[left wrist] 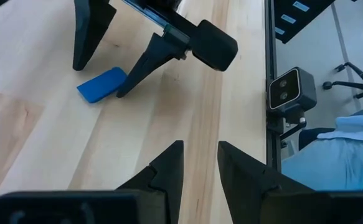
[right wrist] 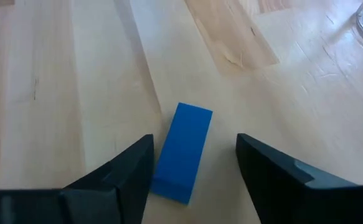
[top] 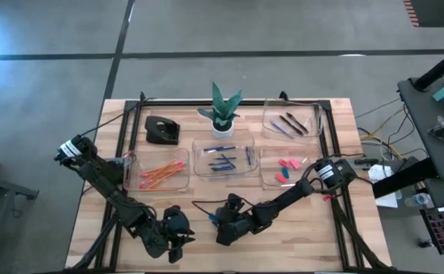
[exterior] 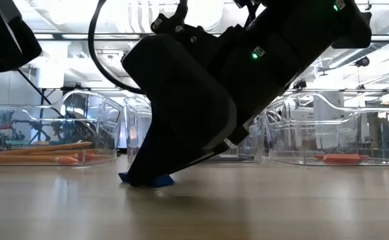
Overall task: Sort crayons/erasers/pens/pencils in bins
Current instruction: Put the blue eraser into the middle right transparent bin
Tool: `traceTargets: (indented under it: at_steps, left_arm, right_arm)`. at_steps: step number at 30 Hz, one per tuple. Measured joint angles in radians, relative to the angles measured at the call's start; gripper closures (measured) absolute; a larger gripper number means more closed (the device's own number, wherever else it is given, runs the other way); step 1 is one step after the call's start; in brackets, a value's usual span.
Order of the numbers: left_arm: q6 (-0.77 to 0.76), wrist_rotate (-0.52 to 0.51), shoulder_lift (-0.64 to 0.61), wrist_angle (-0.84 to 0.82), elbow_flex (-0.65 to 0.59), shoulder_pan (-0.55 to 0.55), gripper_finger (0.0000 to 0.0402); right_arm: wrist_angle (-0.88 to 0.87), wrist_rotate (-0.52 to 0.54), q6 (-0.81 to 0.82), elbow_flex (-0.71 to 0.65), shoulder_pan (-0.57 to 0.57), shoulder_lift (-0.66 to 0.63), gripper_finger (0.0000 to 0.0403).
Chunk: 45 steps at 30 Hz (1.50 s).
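Observation:
A small blue eraser (right wrist: 182, 152) lies flat on the wooden table near its front edge, also seen in the high view (top: 213, 219). My right gripper (right wrist: 193, 142) is open and low over it, with one finger on each side, fingertips at table height in the low view (exterior: 144, 177). My left gripper (left wrist: 200, 146) waits to the left of it near the front edge (top: 174, 245), open by a narrow gap with nothing between its fingers. Behind stand the bins: pencils (top: 159, 171), blue pens (top: 223, 156), red erasers (top: 286, 167), dark pens (top: 290, 122). My right gripper slants down at the eraser from the table's right. One finger (right wrist: 137, 171) stands right against the eraser's near corner (right wrist: 159, 183); whether it touches, I cannot tell. The other finger stands clear of it. The eraser lies flat on the table.
A potted plant (top: 222, 114) and a black desk object (top: 161, 131) stand at the back behind the bins. Bare wood stretches along the front of the table around both grippers. Black frame rails (top: 336, 221) run along the table's sides.

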Motion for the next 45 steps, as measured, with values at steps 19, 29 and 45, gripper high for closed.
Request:
traceTargets:
  at_steps: [19, 29, 45]
  left_arm:
    - [-0.001, 0.0, 0.0, 0.0, -0.015, 0.001, 0.0317]
    - [-0.002, 0.0, 0.0, 0.0, -0.022, 0.001, 0.0317]
    - [-0.002, -0.051, 0.0, 0.014, -0.028, 0.003, 0.0317]
  right_arm:
    - [-0.022, 0.006, -0.032, -0.001, -0.002, 0.002, 0.0358]
    - [-0.171, -0.063, -0.164, -0.008, -0.001, -0.124, 0.0348]
    - [-0.755, 0.082, -0.121, -0.061, -0.01, -0.475, 0.0346]
